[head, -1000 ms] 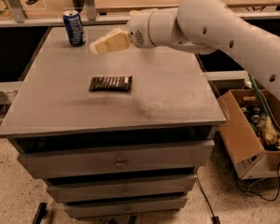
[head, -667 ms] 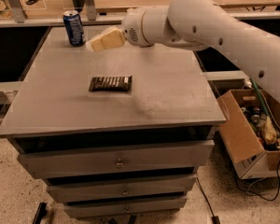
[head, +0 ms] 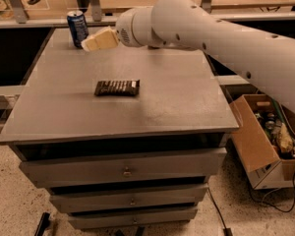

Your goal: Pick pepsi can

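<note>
The pepsi can is blue with a silver top rim and stands upright at the far left corner of the grey cabinet top. My gripper, with cream-coloured fingers, reaches in from the right on the white arm. Its tips are just right of the can's lower part, very close to it. I cannot tell whether they touch the can.
A dark flat snack bar lies in the middle of the cabinet top. An open cardboard box with items stands on the floor to the right. A shelf rail with metal posts runs behind the cabinet. Drawers face front below.
My arm and gripper have moved left toward the can, and the gap between the fingertips and the can has closed. The can and snack bar have not moved.
</note>
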`<state>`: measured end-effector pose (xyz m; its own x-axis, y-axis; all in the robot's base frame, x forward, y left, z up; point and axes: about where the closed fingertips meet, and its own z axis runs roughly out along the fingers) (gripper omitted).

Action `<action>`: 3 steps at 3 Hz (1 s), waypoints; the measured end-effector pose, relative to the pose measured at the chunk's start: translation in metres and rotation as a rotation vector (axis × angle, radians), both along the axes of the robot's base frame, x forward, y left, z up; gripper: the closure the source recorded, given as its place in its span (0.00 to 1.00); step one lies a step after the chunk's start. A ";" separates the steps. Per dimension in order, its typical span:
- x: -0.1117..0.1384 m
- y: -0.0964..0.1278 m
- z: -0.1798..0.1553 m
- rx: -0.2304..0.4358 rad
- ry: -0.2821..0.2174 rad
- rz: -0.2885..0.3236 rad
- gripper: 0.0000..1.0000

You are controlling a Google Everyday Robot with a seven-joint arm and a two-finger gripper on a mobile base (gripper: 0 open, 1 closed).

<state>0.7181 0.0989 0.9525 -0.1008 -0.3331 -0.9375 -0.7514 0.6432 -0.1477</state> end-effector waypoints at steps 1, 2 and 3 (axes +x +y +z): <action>0.010 0.002 -0.007 0.019 0.008 -0.072 0.00; 0.015 0.006 -0.011 0.027 -0.001 -0.090 0.00; 0.018 0.020 -0.009 -0.003 -0.032 -0.044 0.00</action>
